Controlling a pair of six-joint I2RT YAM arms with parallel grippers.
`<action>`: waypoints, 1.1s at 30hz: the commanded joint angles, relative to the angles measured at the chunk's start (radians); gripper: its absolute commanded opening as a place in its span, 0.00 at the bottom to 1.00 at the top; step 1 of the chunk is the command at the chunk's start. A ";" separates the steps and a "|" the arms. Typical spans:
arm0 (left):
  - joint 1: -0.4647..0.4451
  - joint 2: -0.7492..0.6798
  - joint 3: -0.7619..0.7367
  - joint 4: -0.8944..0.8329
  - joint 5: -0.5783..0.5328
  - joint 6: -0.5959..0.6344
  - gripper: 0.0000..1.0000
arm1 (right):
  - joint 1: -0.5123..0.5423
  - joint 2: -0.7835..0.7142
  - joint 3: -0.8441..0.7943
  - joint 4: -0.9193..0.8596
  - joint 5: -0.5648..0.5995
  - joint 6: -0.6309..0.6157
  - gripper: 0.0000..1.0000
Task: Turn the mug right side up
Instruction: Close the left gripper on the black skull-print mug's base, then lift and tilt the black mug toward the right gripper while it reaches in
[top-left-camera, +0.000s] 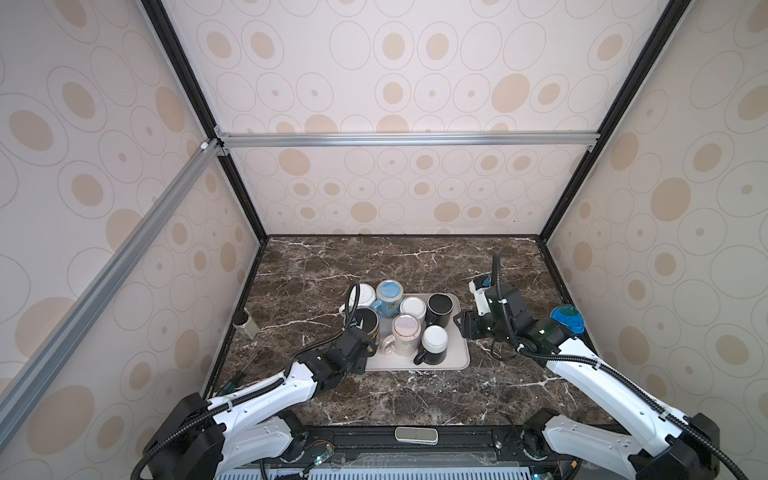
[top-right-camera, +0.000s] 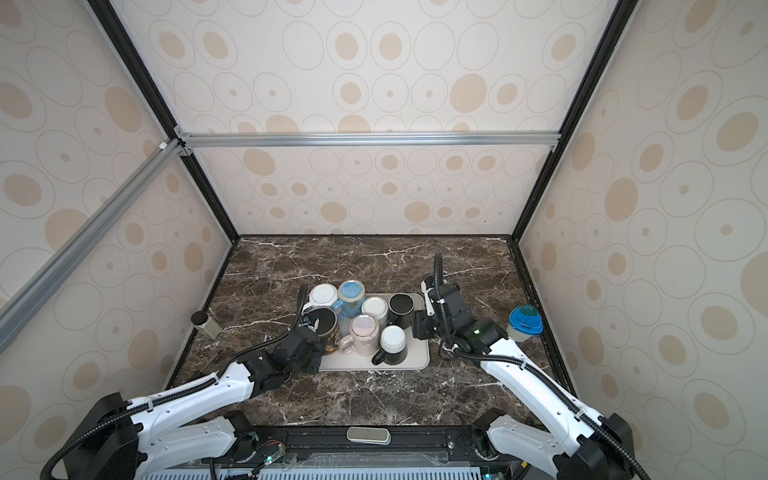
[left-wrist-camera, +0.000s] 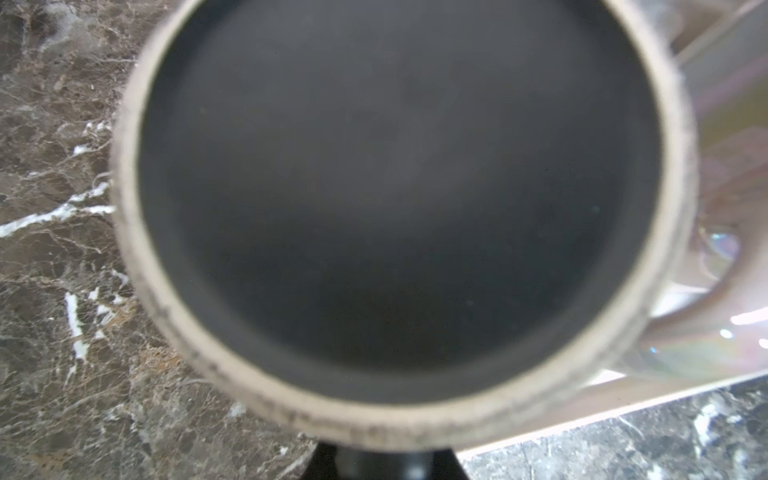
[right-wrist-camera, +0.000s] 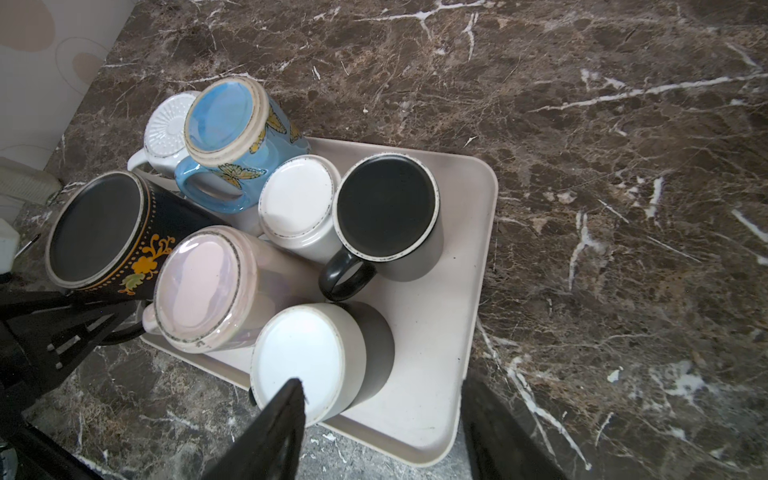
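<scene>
Black mug (right-wrist-camera: 99, 232), tilted, handle pinched by left pincer (right-wrist-camera: 106, 322).

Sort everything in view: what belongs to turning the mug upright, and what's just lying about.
Job in hand:
black floral mug, upside down, tilted
left claw, shut on its handle

Lying about:
tray
white ribbed mug
blue butterfly mug
white speckled mug
plain black mug
pink mug
white-and-black mug
blue-lidded cup
small jar
right claw, open
</scene>
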 joint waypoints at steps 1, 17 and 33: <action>-0.006 -0.082 0.077 0.011 -0.039 0.006 0.00 | 0.022 -0.005 0.008 0.002 -0.002 0.018 0.62; -0.005 -0.334 0.307 -0.018 0.285 0.028 0.00 | 0.061 -0.032 0.038 0.086 -0.145 0.066 0.60; 0.036 -0.276 0.249 0.696 0.669 -0.133 0.00 | 0.064 -0.248 -0.091 0.454 -0.441 0.283 0.60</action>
